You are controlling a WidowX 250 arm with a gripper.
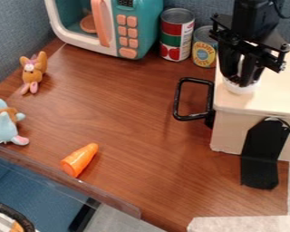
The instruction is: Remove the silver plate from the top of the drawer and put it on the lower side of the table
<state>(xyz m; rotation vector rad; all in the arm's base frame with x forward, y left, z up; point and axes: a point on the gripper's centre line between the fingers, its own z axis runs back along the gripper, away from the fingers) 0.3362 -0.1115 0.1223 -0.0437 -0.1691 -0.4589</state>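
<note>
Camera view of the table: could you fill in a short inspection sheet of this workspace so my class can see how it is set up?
Surface: brown wood-grain table, clear rim along its lower-left edge.
Job's things: small whitish round dish on the pale drawer box; black handle on the box's left side.
Clutter: orange carrot, tan plush, light-blue plush, toy microwave, taller can, shorter can.
Pincer: at the dish, above the box; cannot tell whether it grips.
Cables: one black cable, top right.
Surroundings: blue-grey partition behind.
</note>
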